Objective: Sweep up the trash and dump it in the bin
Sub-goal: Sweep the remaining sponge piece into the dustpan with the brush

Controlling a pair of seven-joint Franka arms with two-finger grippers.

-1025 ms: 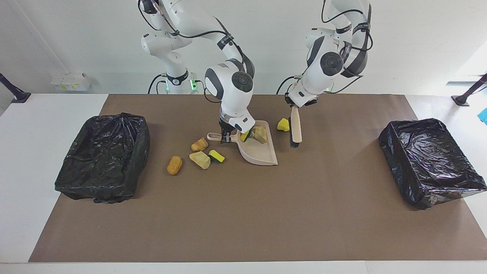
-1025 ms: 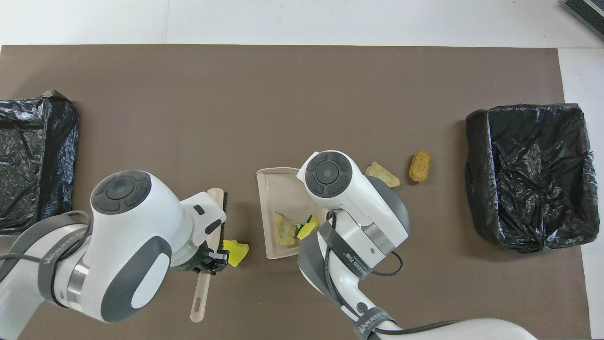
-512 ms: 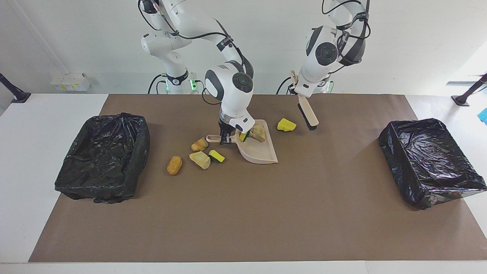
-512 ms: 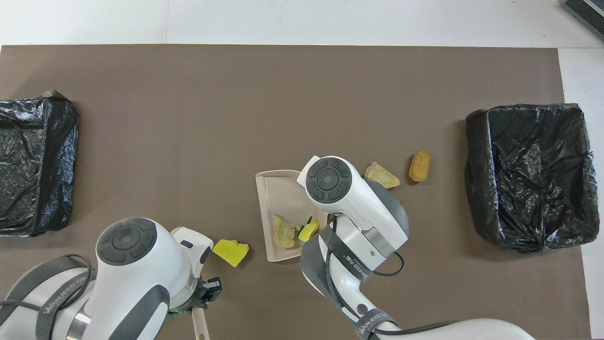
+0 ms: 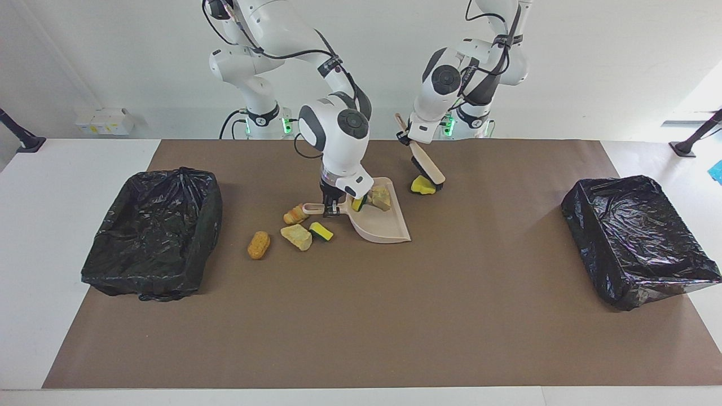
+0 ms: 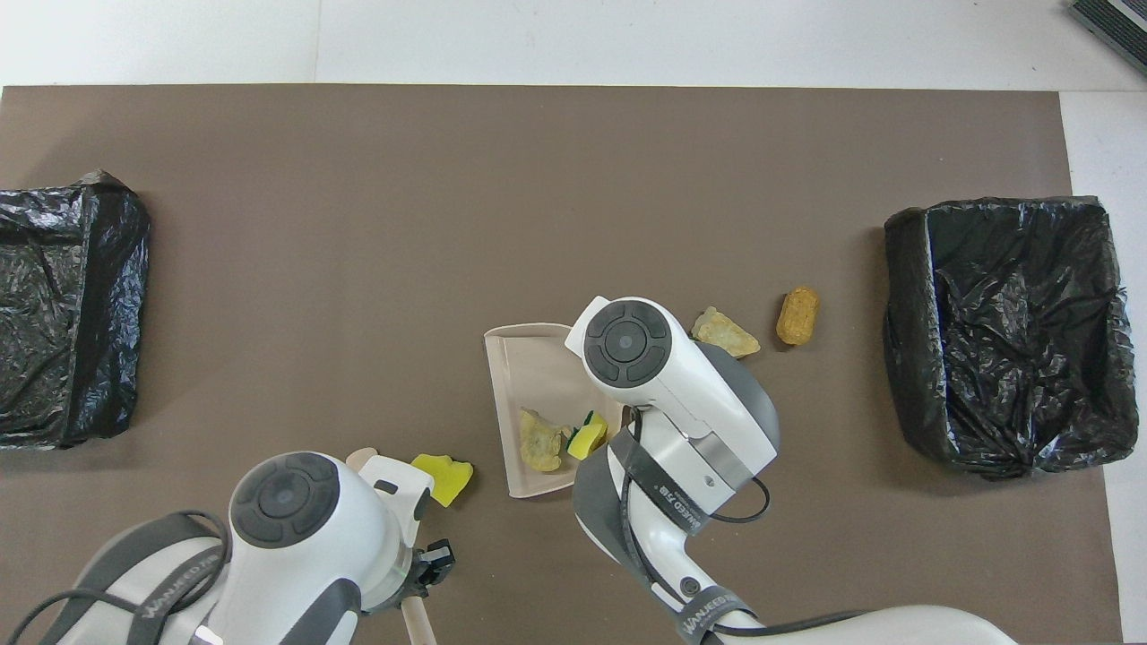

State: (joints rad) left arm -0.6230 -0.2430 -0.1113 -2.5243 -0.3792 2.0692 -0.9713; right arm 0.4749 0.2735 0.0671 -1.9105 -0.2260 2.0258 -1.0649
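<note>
At the centre of the facing view the right pincer (image 5: pixel 333 207) is clamped on the handle of the beige dustpan (image 5: pixel 389 230), which holds a tan lump (image 5: pixel 382 197) and a green-backed sponge piece (image 5: pixel 357 204). Just up and right of it, the left pincer (image 5: pixel 404 137) is closed on the handle of a brush (image 5: pixel 427 166), bristles touching a yellow sponge piece (image 5: pixel 422 185) on the bench (image 5: pixel 361 316). Four more scraps (image 5: pixel 287 228) lie left of the dustpan. Black-lined bins sit at mid-left (image 5: pixel 152 231) and mid-right (image 5: pixel 637 239).
</note>
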